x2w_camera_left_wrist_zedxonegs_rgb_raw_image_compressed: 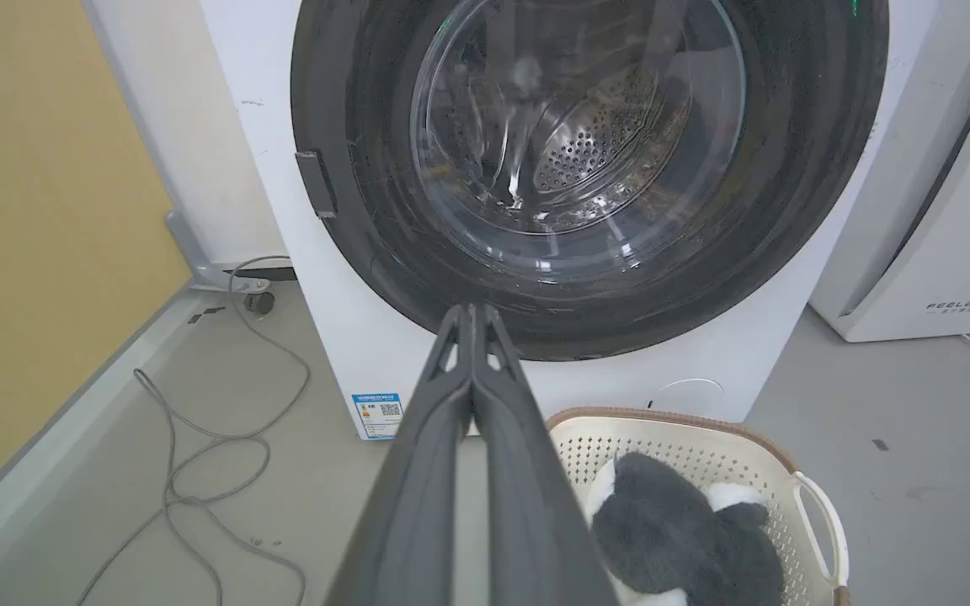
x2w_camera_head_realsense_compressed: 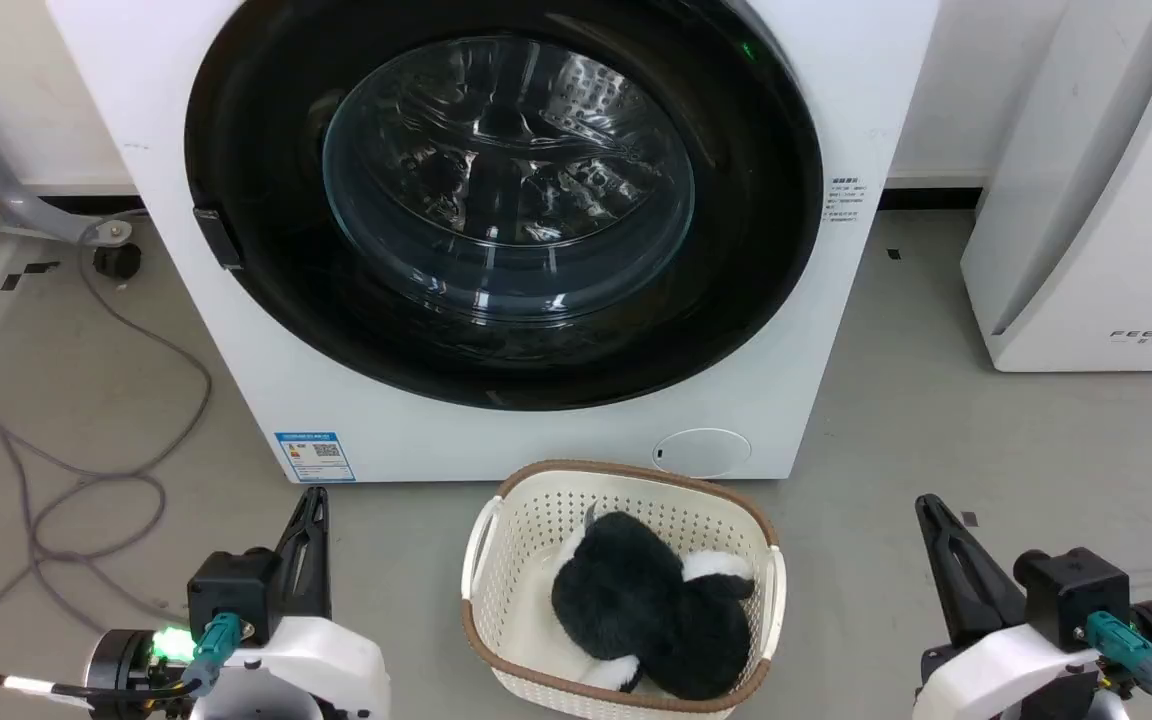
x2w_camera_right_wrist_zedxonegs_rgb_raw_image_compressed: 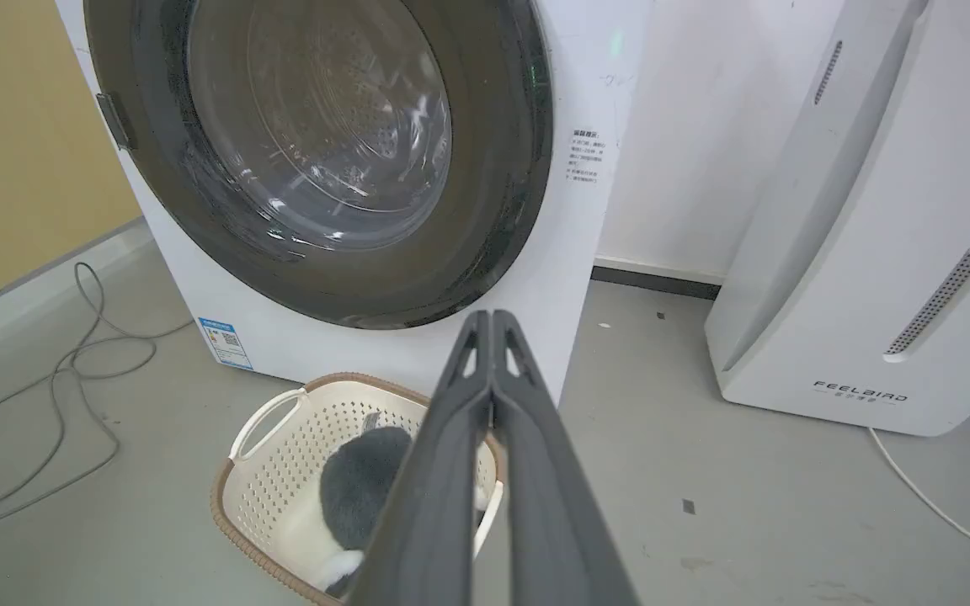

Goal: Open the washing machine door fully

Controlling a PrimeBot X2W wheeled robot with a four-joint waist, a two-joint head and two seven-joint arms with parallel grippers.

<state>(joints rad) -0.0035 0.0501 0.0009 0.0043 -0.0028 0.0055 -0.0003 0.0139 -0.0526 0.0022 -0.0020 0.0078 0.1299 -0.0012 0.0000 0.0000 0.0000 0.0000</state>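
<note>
The white washing machine (x2w_camera_head_realsense_compressed: 266, 360) stands straight ahead. Its round glossy black washing machine door (x2w_camera_head_realsense_compressed: 736, 250) with a clear glass bowl lies flat against the front, closed; a small dark handle (x2w_camera_head_realsense_compressed: 218, 238) sits at its left edge. The door (x2w_camera_left_wrist_zedxonegs_rgb_raw_image_compressed: 367, 219) and the door (x2w_camera_right_wrist_zedxonegs_rgb_raw_image_compressed: 502, 210) fill the upper wrist views. My left gripper (x2w_camera_head_realsense_compressed: 314, 497) is low at the lower left, shut and empty, well short of the machine. My right gripper (x2w_camera_head_realsense_compressed: 926, 503) is at the lower right, shut and empty too. Fingertips of the left gripper (x2w_camera_left_wrist_zedxonegs_rgb_raw_image_compressed: 472, 310) and right gripper (x2w_camera_right_wrist_zedxonegs_rgb_raw_image_compressed: 492, 316) are pressed together.
A cream basket (x2w_camera_head_realsense_compressed: 506, 510) holding a black and white plush toy (x2w_camera_head_realsense_compressed: 636, 600) stands on the floor just before the machine, between my grippers. A white appliance marked FEELBIRD (x2w_camera_head_realsense_compressed: 1096, 200) stands at the right. Grey cables (x2w_camera_head_realsense_compressed: 86, 480) loop over the floor at the left.
</note>
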